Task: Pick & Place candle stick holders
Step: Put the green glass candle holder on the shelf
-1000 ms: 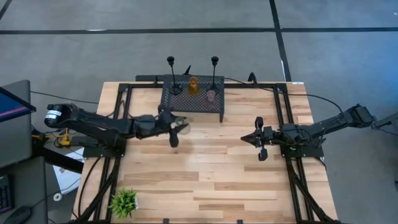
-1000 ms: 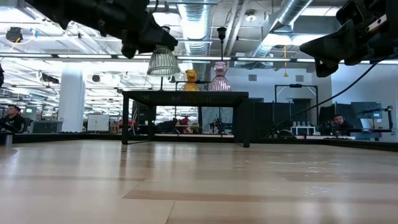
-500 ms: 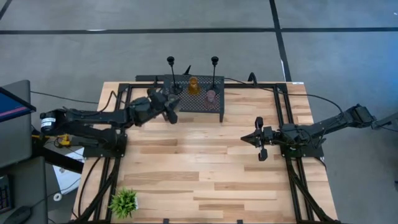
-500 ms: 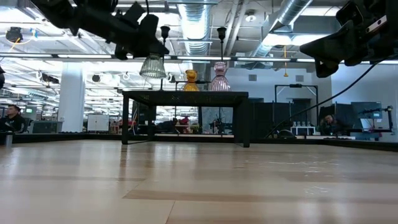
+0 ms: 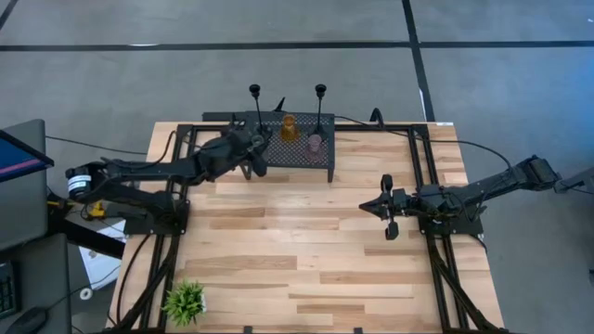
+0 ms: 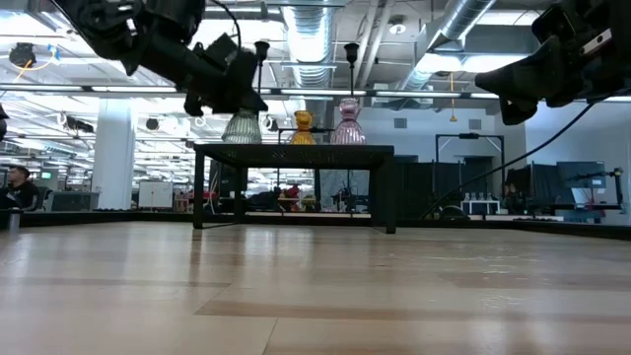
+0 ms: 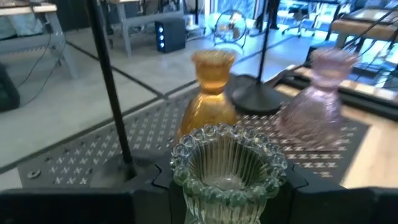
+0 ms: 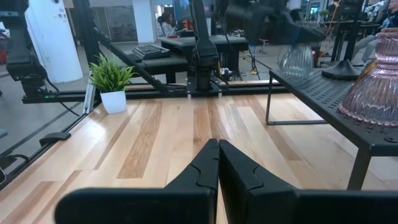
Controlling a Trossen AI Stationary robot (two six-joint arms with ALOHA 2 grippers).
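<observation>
You have a ribbed grey-green holder, an amber holder, a ridged pink holder, two black stems, a black perforated stand, and a pale striped wooden table.

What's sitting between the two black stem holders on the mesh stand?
The amber holder sits between the left black stem holder and right one on the mesh stand, seen in the high view.
</observation>
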